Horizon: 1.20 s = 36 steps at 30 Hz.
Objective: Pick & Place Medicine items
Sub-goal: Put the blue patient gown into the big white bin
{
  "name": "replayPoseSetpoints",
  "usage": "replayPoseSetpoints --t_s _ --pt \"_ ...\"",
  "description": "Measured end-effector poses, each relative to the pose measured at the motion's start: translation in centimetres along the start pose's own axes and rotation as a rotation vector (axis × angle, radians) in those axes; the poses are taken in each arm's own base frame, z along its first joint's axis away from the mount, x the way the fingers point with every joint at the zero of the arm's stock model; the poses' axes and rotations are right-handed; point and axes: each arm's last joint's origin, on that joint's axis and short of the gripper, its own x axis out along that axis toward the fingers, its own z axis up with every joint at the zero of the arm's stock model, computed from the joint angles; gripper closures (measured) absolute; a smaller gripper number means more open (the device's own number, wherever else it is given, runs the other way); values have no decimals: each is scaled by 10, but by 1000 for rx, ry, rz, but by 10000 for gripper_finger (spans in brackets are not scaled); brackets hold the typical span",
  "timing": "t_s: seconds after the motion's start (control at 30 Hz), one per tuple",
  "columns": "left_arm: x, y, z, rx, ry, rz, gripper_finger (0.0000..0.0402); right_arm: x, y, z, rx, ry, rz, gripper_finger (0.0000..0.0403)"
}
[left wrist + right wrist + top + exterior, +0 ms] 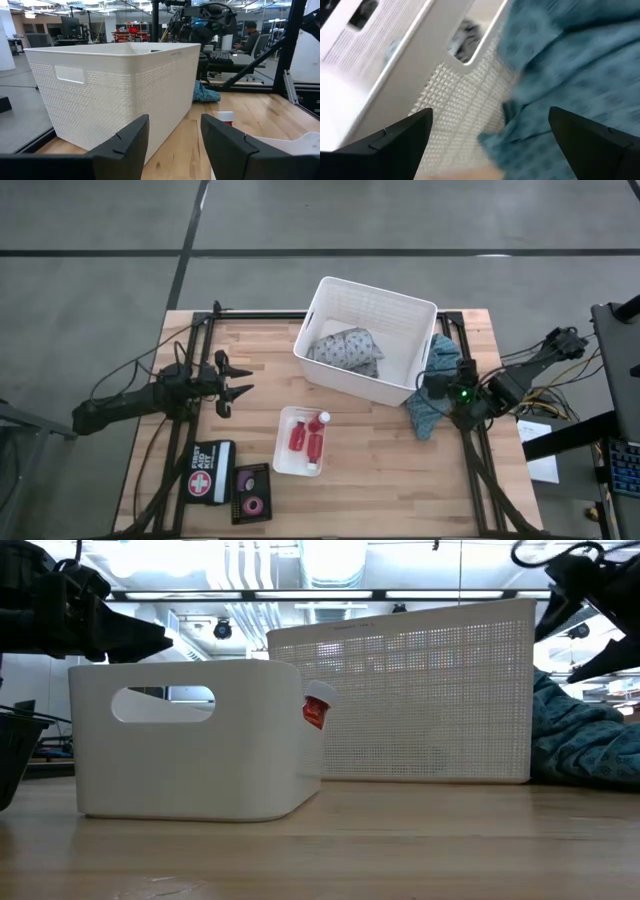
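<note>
Red bottles with white caps (316, 442) lie in a small white bin (283, 448) near the table's middle; one bottle (317, 710) shows past the bin's corner in the low view. Pink tape rolls (250, 502) sit in a black case at the front left. My left gripper (245, 383) (175, 122) hangs level over the table's left side, open and empty, pointing at the big white basket (365, 340). My right gripper (434, 380) (490, 117) stands wide open, slanting down over a teal cloth (430, 405) by the basket's right wall.
The big basket (115, 80) holds a grey patterned cloth (348, 350). The teal cloth (590, 740) lies against the basket's right side and on the table. A black first-aid pouch (210, 470) lies at the front left. Bare wood shows between the left gripper and the small bin.
</note>
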Motion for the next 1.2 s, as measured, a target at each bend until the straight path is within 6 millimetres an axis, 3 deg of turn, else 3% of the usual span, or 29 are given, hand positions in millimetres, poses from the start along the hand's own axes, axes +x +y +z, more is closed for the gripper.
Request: replayPoseSetpoints --t_s 0.13,0.43,0.63,0.77,0.93,1.2 --pt "0 0 0 0 0 0 217 2 16 -12 -43 41 56 7" --pt "0 0 0 0 0 0 217 16 34 -46 -137 82 -14 7" --pt "0 0 0 0 0 0 217 26 41 -55 -68 -5 -113 7" --pt "0 0 0 0 0 0 217 30 50 -57 126 -26 -173 7" --pt "0 0 0 0 0 0 217 36 58 -65 184 -30 -293 7" --pt "0 0 0 0 0 0 217 40 81 -87 250 -104 -671 7"
